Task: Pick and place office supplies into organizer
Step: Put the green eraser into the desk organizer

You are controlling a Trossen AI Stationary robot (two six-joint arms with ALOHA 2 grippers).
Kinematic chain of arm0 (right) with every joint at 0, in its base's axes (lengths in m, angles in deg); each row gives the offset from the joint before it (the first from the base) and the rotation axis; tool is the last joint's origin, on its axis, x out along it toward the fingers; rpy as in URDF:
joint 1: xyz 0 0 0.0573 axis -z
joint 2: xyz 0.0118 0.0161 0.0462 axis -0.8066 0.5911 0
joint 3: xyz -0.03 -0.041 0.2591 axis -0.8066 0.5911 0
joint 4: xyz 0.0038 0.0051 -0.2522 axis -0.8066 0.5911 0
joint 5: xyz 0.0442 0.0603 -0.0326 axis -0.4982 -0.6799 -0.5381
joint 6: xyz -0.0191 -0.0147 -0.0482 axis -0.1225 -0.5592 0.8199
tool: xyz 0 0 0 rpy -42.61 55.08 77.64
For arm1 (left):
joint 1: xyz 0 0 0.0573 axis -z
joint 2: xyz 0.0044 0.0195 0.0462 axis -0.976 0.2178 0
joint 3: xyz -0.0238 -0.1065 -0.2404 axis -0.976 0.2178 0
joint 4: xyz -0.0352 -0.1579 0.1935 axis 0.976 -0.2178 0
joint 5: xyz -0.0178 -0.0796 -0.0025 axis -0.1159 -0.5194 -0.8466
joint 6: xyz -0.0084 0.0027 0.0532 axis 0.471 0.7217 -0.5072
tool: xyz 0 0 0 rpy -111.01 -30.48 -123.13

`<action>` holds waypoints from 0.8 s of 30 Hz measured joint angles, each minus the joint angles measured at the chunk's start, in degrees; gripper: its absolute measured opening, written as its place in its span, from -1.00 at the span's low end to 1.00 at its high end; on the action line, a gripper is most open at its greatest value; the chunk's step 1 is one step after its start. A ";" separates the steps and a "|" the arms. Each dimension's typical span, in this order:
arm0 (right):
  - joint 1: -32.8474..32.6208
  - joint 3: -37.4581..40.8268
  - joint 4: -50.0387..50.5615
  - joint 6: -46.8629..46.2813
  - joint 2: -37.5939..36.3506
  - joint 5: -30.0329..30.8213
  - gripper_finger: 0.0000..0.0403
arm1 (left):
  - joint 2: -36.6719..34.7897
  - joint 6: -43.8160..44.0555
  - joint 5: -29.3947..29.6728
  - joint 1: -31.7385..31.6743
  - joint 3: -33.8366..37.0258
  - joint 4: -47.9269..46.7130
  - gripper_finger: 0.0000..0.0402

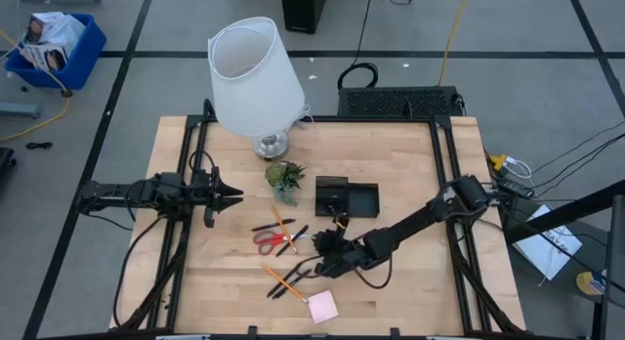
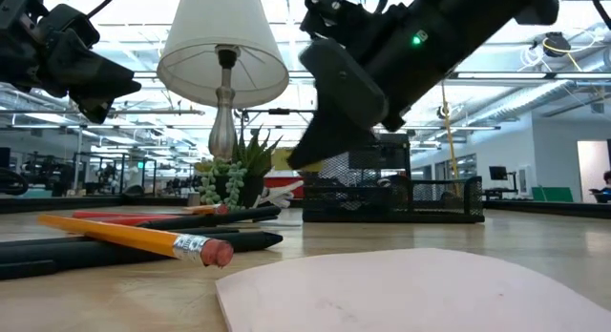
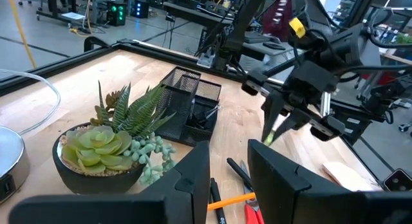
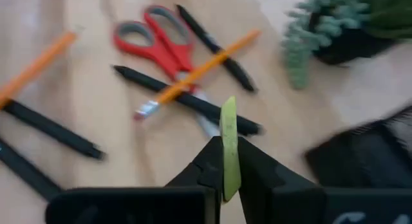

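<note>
Right gripper (image 4: 226,161), fingers clamped on a thin yellow-green strip (image 4: 228,147).
Strip was held above the wood table (image 1: 410,154), near the black mesh organizer (image 1: 346,196); red-handled scissors (image 1: 270,239) lay beside it. Left gripper (image 1: 232,192) waited to the left of the plant (image 1: 285,178), fingers apart.

No readable text anywhere, no labels, brands or numbers legible on the pens, pencils, scissors, sticky pad, organizer, lamp or arms, nothing legible in the room behind.
</note>
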 joint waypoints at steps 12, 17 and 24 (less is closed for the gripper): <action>4.90 0.00 14.55 3.43 -7.49 2.74 -0.89 | 0.00 0.00 0.00 0.00 0.00 0.01 -0.46; 8.36 0.31 16.04 3.55 -7.68 1.35 -0.80 | 0.00 0.00 0.00 0.00 0.00 0.03 -0.46; 12.77 5.35 13.41 2.34 -7.62 -3.46 -0.89 | 0.00 0.00 0.00 0.00 0.00 0.02 -0.46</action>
